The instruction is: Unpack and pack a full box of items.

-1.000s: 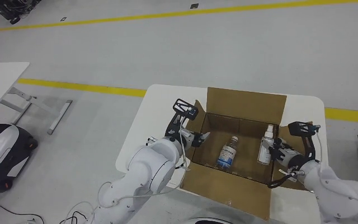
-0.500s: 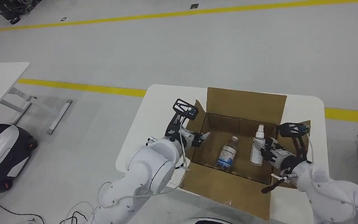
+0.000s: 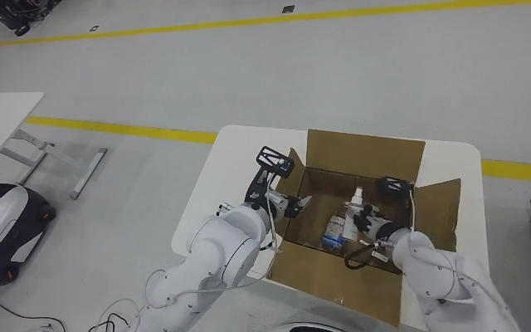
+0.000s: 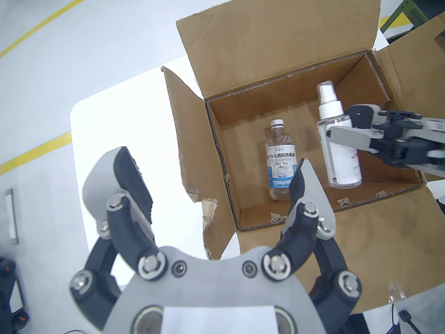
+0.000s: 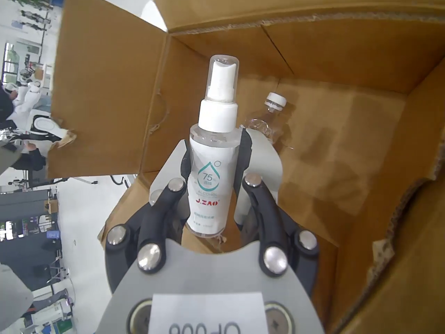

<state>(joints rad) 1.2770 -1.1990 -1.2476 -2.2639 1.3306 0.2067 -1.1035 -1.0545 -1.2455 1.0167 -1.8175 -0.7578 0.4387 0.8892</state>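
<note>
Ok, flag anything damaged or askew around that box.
The brown cardboard box has a ragged torn edge on its side flap near the left gripper. The clear plastic bottle lies flat inside; nothing has spilled.

A white table point(image 3: 241, 166) with rounded corners stood on the pale grey floor point(image 3: 249, 66). An open cardboard box point(image 3: 365, 153) sat directly on it, all four flaps folded outward. Bare tabletop showed beside both side flaps.

Box point(image 4: 278, 36): matt brown corrugated cardboard, cut edges rough. Inside it: spray bottle point(image 5: 212, 161), glossy white plastic; bottle point(image 4: 280, 161), clear smooth plastic.
</note>
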